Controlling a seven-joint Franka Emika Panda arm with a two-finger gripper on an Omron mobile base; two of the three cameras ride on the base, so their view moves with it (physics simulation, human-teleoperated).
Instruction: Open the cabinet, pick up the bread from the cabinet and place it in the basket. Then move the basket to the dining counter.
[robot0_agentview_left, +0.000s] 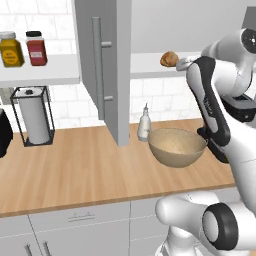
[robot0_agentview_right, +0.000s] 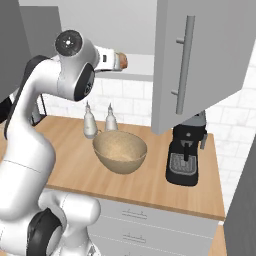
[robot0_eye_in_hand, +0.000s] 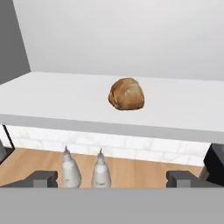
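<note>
Your two dark fingers (robot0_eye_in_hand: 42, 178) stand spread wide at the bottom corners of the hand view, with nothing between them. They're level with the front edge of the white shelf (robot0_eye_in_hand: 57, 94), short of the small round golden-brown bun (robot0_eye_in_hand: 126, 94), which sits alone on that shelf, roughly centred ahead of you and untouched. In the left base view you see the same bun (robot0_agentview_left: 169, 59) on the shelf, right beside your white hand. The tall grey flat-panel cabinet door (robot0_agentview_left: 106, 65) with its long vertical bar handle hangs swung open to the left of it.

Below the shelf, two small white pointed-top bottles (robot0_eye_in_hand: 70, 171) stand side by side on the light-wood tabletop (robot0_agentview_left: 75, 170) against the white-tiled wall. Just in front of them sits the wide tan woven bowl-shaped basket (robot0_agentview_right: 120, 151), empty. To its right, in the right base view, a black coffee machine (robot0_agentview_right: 186, 155) stands under the other open door. Far left, you've got a paper towel roll in a black wire holder (robot0_agentview_left: 34, 117), and yellow and red jars (robot0_agentview_left: 22, 48) on the shelf above.
</note>
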